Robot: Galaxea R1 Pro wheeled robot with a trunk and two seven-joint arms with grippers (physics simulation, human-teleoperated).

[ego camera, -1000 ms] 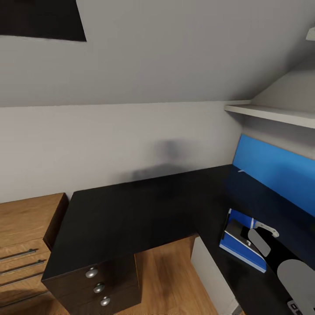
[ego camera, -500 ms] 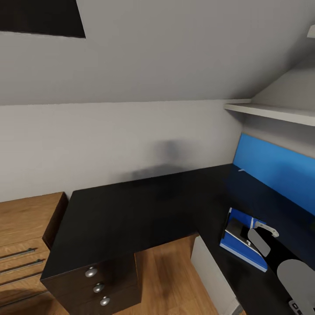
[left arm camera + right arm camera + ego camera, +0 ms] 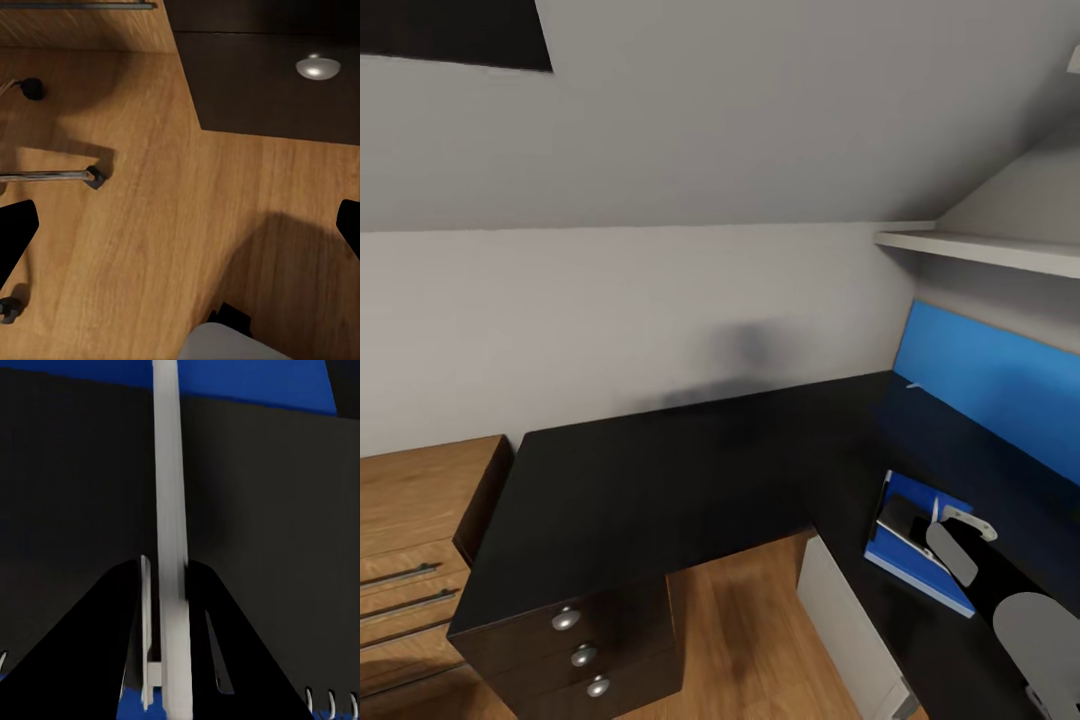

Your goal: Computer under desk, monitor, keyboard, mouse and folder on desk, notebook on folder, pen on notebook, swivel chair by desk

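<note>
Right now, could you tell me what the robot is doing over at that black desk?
It is finishing the stack at the desk. The blue folder lies on the black top near the blue back panel, with the dark notebook on it. The right end effector is shut on the pen, a thin silvery stick held just above the notebook's dark cover. The left end effector is open, hanging over the wooden floor by the desk drawers.
</note>
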